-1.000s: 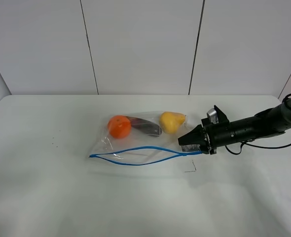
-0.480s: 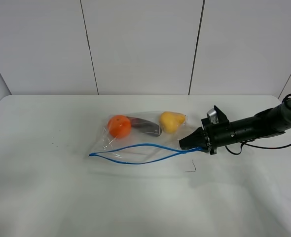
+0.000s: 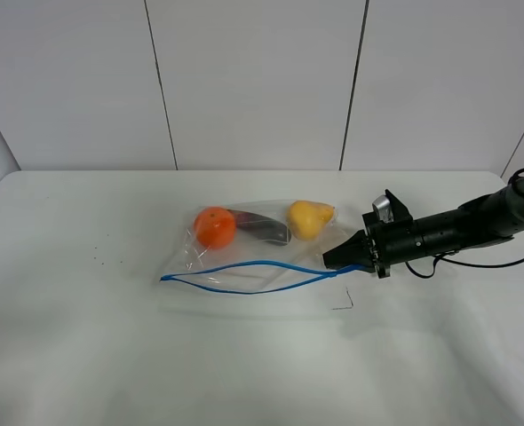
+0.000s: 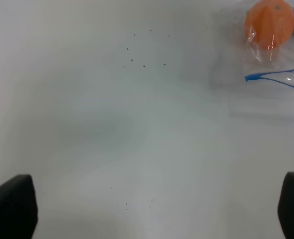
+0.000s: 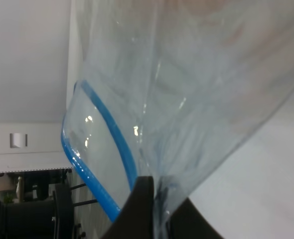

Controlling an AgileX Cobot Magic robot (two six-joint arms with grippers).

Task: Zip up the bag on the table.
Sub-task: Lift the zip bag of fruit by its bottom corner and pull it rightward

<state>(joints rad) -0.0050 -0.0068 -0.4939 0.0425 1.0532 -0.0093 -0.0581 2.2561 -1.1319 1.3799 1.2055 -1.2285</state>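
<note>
Apparently the right fingers (image 5: 143, 209) pinch the bag (image 3: 244, 253) at its blue zipper end on the counter (image 3: 111, 355); the left fingers (image 4: 10, 206), well apart from the bag, stand spread wide

A white panelled wall (image 3: 253, 80) fills the upper half of the exterior high frame. Two thin dark vertical seams (image 3: 160, 84) divide it into panels. A small thin dark bent line (image 3: 344, 303) lies lower right of centre; its material cannot be determined. Dark blurred furniture frames (image 5: 47, 209) occupy the lower left of the right wrist frame.
</note>
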